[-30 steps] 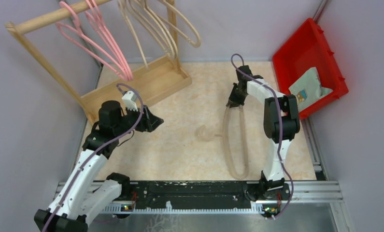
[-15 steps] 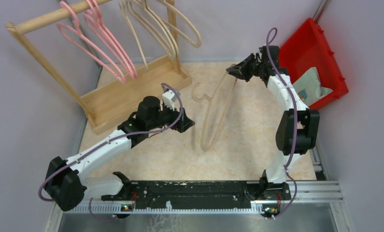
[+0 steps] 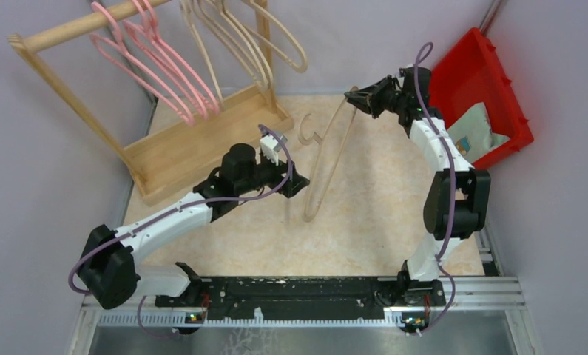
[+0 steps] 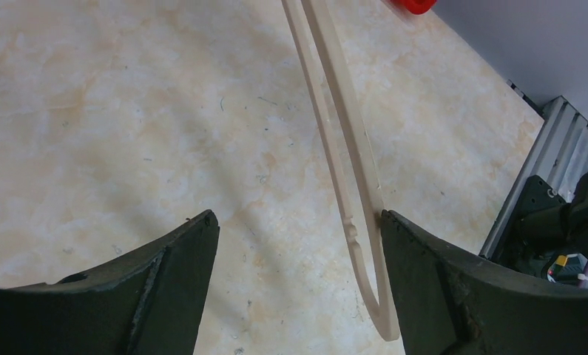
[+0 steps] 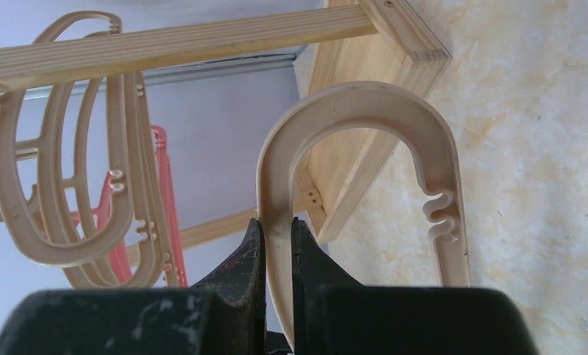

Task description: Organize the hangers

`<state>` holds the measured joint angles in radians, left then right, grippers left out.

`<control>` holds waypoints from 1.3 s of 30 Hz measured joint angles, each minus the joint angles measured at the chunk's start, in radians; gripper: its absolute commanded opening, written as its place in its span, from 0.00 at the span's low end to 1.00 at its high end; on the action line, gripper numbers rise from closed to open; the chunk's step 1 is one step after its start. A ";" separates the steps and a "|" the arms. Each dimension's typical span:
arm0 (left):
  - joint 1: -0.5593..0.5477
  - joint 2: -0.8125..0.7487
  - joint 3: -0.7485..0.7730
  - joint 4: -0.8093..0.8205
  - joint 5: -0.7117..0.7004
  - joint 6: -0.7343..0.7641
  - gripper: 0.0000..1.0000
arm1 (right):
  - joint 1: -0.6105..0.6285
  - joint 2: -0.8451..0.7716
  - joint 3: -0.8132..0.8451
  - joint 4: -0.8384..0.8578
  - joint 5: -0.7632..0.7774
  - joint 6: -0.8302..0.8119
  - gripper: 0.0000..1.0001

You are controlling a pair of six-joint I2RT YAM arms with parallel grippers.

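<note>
Right gripper (image 3: 359, 100) clamped shut on one end loop of a beige hanger (image 3: 328, 159), held up off the table (image 3: 379, 237) at the far side; right wrist view shows its fingers (image 5: 250, 251) pinching the rounded end bend (image 5: 357, 100); the hanger's long axis slopes steeply down from that grip toward the near left, low end by the left gripper (image 3: 299, 185); its hook sticks out left toward the rack (image 3: 194, 144); the left gripper's jaws stand wide apart, and in its wrist view the hanger's lower loop (image 4: 342, 155) shows between the fingers, close against one finger (image 4: 424, 281); contact there, cannot tell; pink hangers (image 3: 172, 74) and more beige hangers (image 3: 254, 52) hang on the rack's pole at far left; red bin (image 3: 472, 81) tilted at far right with a packet (image 3: 472, 133) inside, well apart from the held hanger.
</note>
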<state>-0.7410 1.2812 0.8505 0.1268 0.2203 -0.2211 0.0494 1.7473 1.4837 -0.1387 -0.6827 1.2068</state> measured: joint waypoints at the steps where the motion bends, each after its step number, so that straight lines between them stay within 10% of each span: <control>1: 0.000 0.001 0.006 0.002 0.002 0.002 0.86 | 0.000 0.000 0.000 0.008 0.001 0.006 0.00; 29: -0.004 -0.013 0.028 -0.051 0.063 0.024 0.84 | 0.027 0.000 -0.026 0.222 -0.011 0.218 0.00; 39: -0.005 -0.008 0.028 -0.051 0.066 0.017 0.21 | 0.032 -0.007 -0.067 0.389 -0.039 0.350 0.00</control>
<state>-0.7460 1.2736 0.8783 0.0761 0.2863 -0.2039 0.0811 1.7405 1.4170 0.2504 -0.7212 1.5570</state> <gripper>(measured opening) 0.352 0.066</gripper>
